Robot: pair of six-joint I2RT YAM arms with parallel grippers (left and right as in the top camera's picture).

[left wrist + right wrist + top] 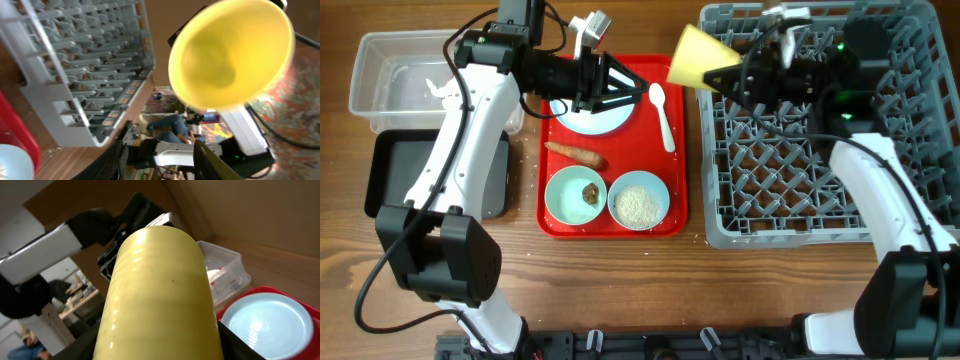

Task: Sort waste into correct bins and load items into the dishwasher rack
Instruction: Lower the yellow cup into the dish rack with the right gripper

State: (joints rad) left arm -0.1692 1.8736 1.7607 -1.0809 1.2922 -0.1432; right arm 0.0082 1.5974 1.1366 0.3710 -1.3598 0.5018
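My right gripper (730,75) is closed around the narrow end of the yellow cup (700,57), which lies tipped on its side in the air over the far left corner of the dishwasher rack (820,150); its mouth points left, out past the rack's edge towards the red tray (678,190); in my right wrist view the cup's ribbed side fills the middle. My left gripper (625,85) is partly open with nothing in it, hovering above the pale blue plate (582,120) at the far end of the tray; its camera looks straight into the cup's mouth, where I can see nothing inside. The white spoon (662,112) lies on the tray just right of the plate; the carrot piece (575,153) lies nearer; nearest stand the mint bowl (560,195) holding the brown lump (590,193) and, touching it on the right, the pale bowl (620,188) holding rice (638,205). On the wooden surface (620,290) at the far left sits the clear tub (380,70) with wrapper scraps (438,92) inside; the black tub (395,175) sits just nearer.
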